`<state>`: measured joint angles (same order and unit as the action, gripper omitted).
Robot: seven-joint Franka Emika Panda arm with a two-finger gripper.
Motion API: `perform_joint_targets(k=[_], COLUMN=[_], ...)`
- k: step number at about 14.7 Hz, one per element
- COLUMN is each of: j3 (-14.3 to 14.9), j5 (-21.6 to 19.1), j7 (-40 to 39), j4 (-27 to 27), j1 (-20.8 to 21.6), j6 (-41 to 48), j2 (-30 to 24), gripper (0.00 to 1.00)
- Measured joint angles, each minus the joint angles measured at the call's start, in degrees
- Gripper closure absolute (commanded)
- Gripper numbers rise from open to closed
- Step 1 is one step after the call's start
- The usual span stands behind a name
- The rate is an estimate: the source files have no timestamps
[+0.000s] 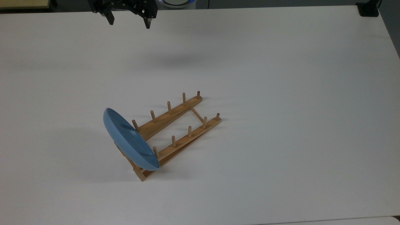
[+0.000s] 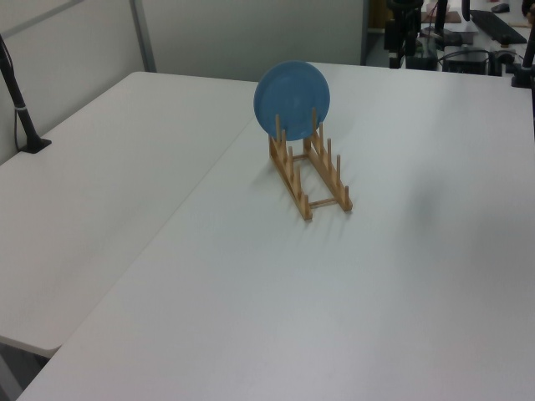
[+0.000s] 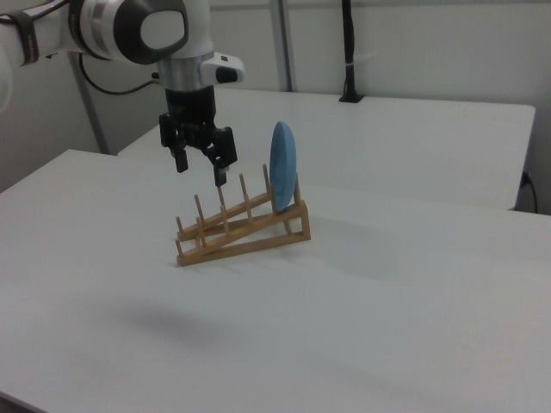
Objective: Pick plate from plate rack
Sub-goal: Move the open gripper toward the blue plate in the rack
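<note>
Fingers (image 3: 182, 160) spread and empty, the gripper (image 1: 128, 22) hangs well apart from the plate (image 1: 129, 140) (upright at the plate rack's (image 1: 175, 132) raised end), so approach comes first: descend over its rim.

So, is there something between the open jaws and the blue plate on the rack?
Nothing visible. The gripper hangs open above bare table, apart from the plate, which stands on edge at the raised end of the plate rack. Only empty pegs stand nearby.
</note>
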<state>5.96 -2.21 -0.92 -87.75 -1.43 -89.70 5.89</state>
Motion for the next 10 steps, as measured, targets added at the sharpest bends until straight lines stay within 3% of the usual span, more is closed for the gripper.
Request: perform_joint_targets(k=[3, 6, 9, 10], j3=[-0.2, -0.71, -0.83, -0.83], j5=[2.23, 6.03, 11.73, 13.82], j7=[-1.89, -3.19, -4.51, -4.85], j4=[0.02, 0.06, -0.06, -0.07], j1=[0.15, 0.26, 0.47, 0.95], j6=[-6.0, -17.92, -28.1, -31.51], j2=[0.01, 0.01, 0.56, 1.37], gripper=[0.0, 0.0, 0.08, 0.15])
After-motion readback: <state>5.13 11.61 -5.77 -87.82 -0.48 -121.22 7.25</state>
